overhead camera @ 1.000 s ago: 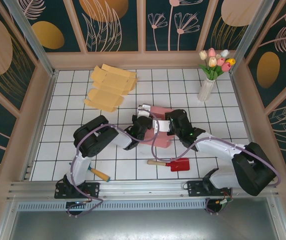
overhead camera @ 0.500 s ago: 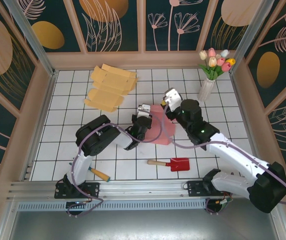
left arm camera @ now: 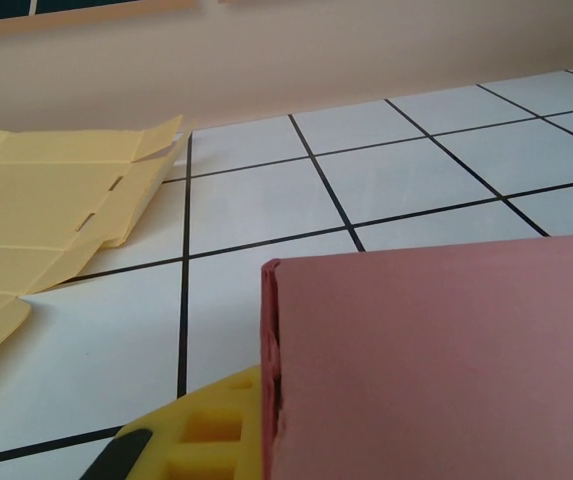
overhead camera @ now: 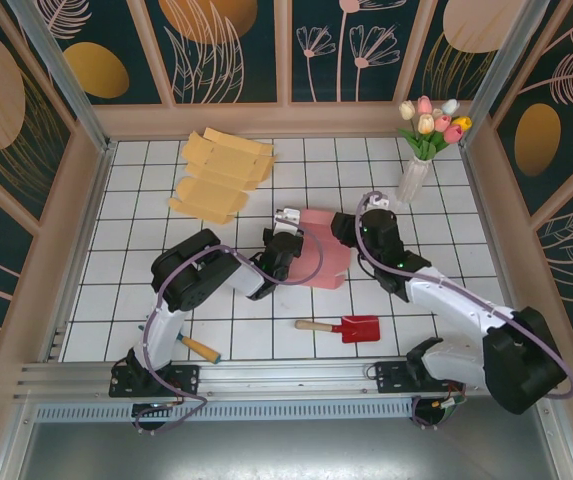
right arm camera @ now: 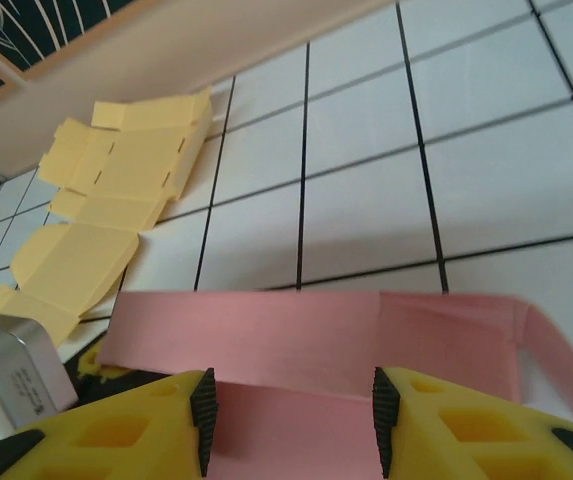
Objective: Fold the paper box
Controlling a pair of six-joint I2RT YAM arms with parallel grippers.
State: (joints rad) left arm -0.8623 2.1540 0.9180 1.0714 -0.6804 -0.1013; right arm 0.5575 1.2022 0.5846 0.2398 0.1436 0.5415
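Pink box [overhead camera: 318, 255]: it sits mid-table on the white tiles, between your two grippers. It is half formed, with one panel standing up and a loose flap trailing off its right end.
Left gripper [overhead camera: 292, 250]: clenched on the box's left edge. In the left wrist view the pink panel rises right against the yellow finger [left arm camera: 206, 425]. You hold here, I judge, to anchor the box so it cannot slide while the other end is worked.
Right gripper [right arm camera: 293, 415]: released, with its yellow fingers [right arm camera: 116, 435] standing apart and nothing pinched. The pink panel and its flap lie just beyond the tips.
Why the split: one arm pins and the other folds, because light card would likely skid on smooth tile.
Step in hand: by my reading, you are lining the free gripper up on the right-hand flap.
Next move: you need to come in square to the crease and push the flap inward against the left arm's hold.
Risk: a skewed push could buckle the thin panel or twist the box out of the left grip.
Blanks [overhead camera: 221, 175]: yellow and flat, they are heaped at the far left, well apart from the work.
Trowel [overhead camera: 351, 328]: it lies near the front edge, clear of the box.
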